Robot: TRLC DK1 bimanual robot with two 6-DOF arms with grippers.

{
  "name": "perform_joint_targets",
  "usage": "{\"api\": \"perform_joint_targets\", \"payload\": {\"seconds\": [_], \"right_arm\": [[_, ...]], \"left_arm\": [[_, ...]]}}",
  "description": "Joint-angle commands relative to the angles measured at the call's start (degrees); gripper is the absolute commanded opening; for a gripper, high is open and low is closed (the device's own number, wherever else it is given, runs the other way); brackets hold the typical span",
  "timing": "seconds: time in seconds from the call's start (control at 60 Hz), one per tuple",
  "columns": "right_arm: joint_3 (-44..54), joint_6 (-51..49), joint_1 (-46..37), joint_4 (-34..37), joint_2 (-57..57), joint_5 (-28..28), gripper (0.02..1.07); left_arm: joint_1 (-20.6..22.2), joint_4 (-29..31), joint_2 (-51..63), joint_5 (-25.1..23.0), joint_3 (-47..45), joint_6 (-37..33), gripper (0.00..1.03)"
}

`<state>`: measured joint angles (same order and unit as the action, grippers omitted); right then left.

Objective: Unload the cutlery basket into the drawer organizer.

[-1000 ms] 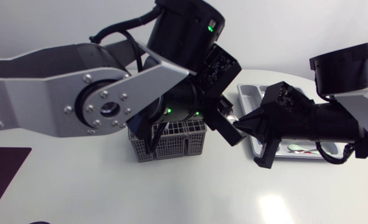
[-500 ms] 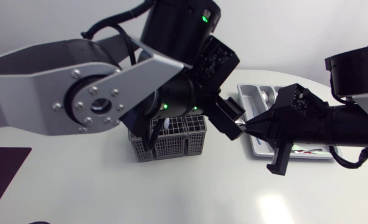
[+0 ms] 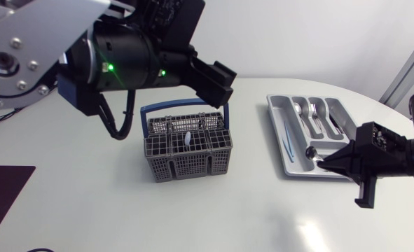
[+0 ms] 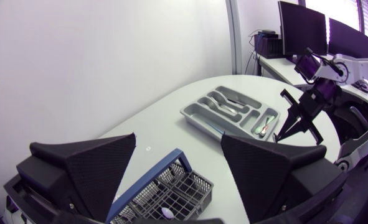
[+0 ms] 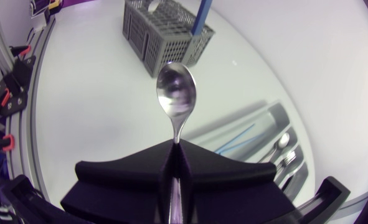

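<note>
Right wrist view: the right gripper (image 5: pixel 174 154) is clamping shut on the thin handle of a metal spoon (image 5: pixel 176 93), with the bowl sticking out straight ahead of the fingertips. That spoon is looking light, stiff and polished, so I'm judging it slippery. A pinch this close to the neck is likely keeping it from pivoting, and a hold farther down the handle would be less steady. The drawer tray (image 5: pixel 258 121) is lying below and off to one side of the fingers. The basket (image 5: pixel 162 31) is sitting well ahead, past the bowl.

Head view: the spoon is hanging just over the near edge of the tray, not yet lying in a slot. Other spoons (image 3: pixel 306 112) and a fork (image 3: pixel 322 115) are filling the slots beyond the right gripper. A thin blue piece (image 3: pixel 287 133) is lying in the long slot beside it. Those are crowding the landing spot, so I'm expecting the spoon slot to need a careful line-up. The left gripper (image 3: pixel 217 82) is hovering above the far side of the basket, close to its blue handle (image 3: pixel 147 119).

Left wrist view: the left gripper's fingers are standing wide apart, holding nothing. The basket is sitting under and between them. A small white piece (image 4: pixel 165 213) is showing inside, and what it is I can't tell. The upright blue handle is crossing right under the fingers, and I'm reading it as the main obstacle to reaching in.
</note>
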<state>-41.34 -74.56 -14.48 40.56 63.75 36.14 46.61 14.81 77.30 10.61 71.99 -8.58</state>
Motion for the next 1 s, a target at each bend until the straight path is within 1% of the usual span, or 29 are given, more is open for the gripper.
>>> {"api": "perform_joint_targets", "payload": {"seconds": [0.0,0.05,0.1,0.2,0.367,0.417,0.533,0.75,0.9,0.983], "right_arm": [[-1.46,-12.8,-6.26,2.34,6.04,0.95,0.1],[-2.6,-16.93,-9.51,2.51,9.47,0.95,0.1],[-3.66,-20.53,-12.15,2.16,12.28,0.95,0.1],[-4.8,-25.63,-14.61,1.02,15.8,0.69,0.1],[-6.91,-30.2,-15.93,-1.71,21.07,-1.95,0.09],[-7.79,-30.38,-15.93,-3.73,23.53,-2.92,0.09],[-10.86,-31.61,-15.93,-5.31,28.98,-5.29,0.09],[-17.9,-31.69,-13.91,-4.17,35.57,-9.51,0.09],[-23.17,-32.31,-11.62,-0.74,38.82,-13.38,0.09],[-25.81,-31.96,-9.87,1.9,40.05,-16.54,0.09]], "left_arm": [[-0.47,1.89,1.01,0.11,-1.41,1.46,0.96],[-0.91,3.39,1.63,0.11,-2.02,1.46,0.96],[-0.99,3.56,1.8,0.11,-2.99,1.46,0.96],[-1.61,3.65,2.24,0.11,-3.69,1.37,0.96],[-1.7,4.18,3.21,0.11,-3.69,1.11,0.96],[-1.7,4.18,3.65,0.11,-3.69,1.11,0.96],[-1.79,4.53,4.88,0.11,-3.61,1.02,0.96],[-2.84,5.32,5.94,0.11,-3.17,0.93,0.96],[-3.54,6.73,6.99,0.11,-1.94,0.49,0.96],[-4.07,7.25,7.69,0.11,-1.23,0.14,0.96]]}}
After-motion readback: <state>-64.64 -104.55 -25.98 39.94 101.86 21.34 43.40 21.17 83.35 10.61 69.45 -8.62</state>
